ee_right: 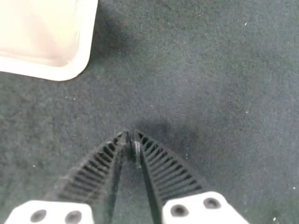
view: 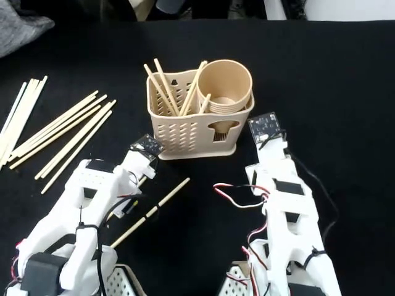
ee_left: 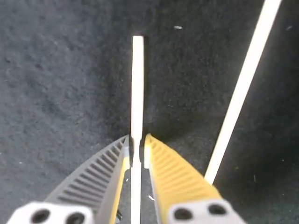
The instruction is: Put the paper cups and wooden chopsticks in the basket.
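Pinches one chopstick (ee_left: 137, 84) between the fingers of the left gripper (ee_left: 137, 142), drawn narrow on the stick, low over the cloth at lower left of the high view. Shares that patch with a second chopstick (view: 151, 211), flat at lower centre, near but apart. Brings the right gripper (ee_right: 130, 140) tip to tip on nothing, just above the cloth beside a corner of the basket (ee_right: 46, 46), right of centre in the high view. Holds, in the basket at upper centre, a stack of paper cups (view: 225, 83) on the right side and several leaning sticks (view: 163, 92) on the left. Fans loose sticks (view: 68, 132) at left, well apart from the basket. Covers the table with black cloth (view: 345, 92); tucks grey fabric (view: 18, 24) into the upper left corner.
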### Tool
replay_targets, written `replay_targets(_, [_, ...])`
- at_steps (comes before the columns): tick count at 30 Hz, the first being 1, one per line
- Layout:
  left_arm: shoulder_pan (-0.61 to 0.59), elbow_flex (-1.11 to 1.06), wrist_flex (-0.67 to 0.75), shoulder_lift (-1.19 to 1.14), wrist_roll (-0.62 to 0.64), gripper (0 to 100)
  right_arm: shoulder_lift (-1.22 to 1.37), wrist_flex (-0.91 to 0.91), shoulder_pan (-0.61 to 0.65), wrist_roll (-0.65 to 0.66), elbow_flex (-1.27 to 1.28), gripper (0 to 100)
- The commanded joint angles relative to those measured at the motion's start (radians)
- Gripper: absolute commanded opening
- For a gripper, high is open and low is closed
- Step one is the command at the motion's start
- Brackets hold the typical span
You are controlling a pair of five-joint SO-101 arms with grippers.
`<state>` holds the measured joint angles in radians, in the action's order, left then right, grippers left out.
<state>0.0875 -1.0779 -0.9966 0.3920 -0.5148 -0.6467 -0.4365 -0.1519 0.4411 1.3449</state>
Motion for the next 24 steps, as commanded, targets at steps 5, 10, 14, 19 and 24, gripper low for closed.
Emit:
replay_targets(5, [-0.005,0.128,-0.138,0.087,0.008,3,-0.024,0.014,-0.012,0.008,-0.007,1.2])
replay_targets(10, [-0.005,0.208,-0.282,0.351,0.008,3,-0.024,0.012,-0.012,0.008,-0.007,1.2])
replay_targets(14, [-0.024,0.245,-0.285,0.644,0.014,3,-0.024,0.012,-0.012,0.008,-0.007,1.2])
replay_targets(19, [-0.058,0.242,-0.074,1.02,0.015,3,-0.024,0.012,-0.012,0.008,-0.007,1.2])
replay_targets(24, [0.008,0.107,0.404,1.246,0.015,3,-0.024,0.012,-0.012,0.008,-0.007,1.2])
